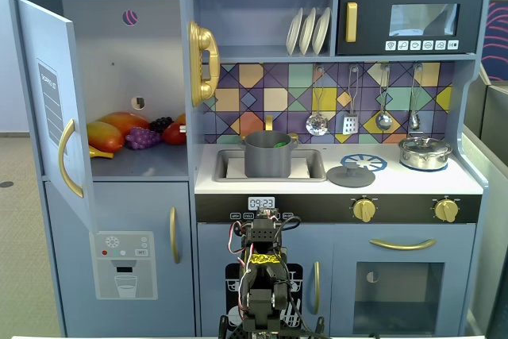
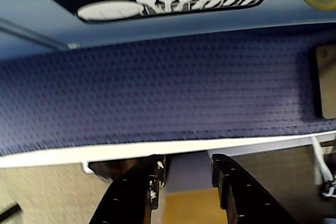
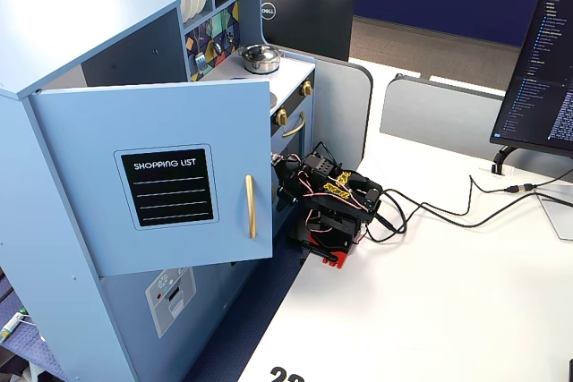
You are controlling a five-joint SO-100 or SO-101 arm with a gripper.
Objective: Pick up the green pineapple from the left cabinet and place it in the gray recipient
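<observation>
Left cabinet (image 3: 81, 114) door standing open, showing black "SHOPPING LIST" panel (image 3: 168, 187) and gold handle (image 3: 251, 207). Black arm (image 3: 327, 201) sitting folded at table (image 3: 448, 301) left edge, beside toy kitchen. Claw open. Silver pot (image 3: 261, 58) resting on kitchen counter. Monitor (image 3: 542, 69) standing near table's far right corner, cables trailing toward arm.

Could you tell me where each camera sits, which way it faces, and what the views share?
A fixed view: straight in front of the toy kitchen, facing the open left cabinet and the gray recipient in the sink; the folded arm shows at bottom centre.
Wrist view: on the arm, looking down past the gripper at blue carpet.
Another fixed view: from the side, above the white table, seeing the cabinet door's outside and the folded arm.
Both fixed views share arm, door and silver pot.
</observation>
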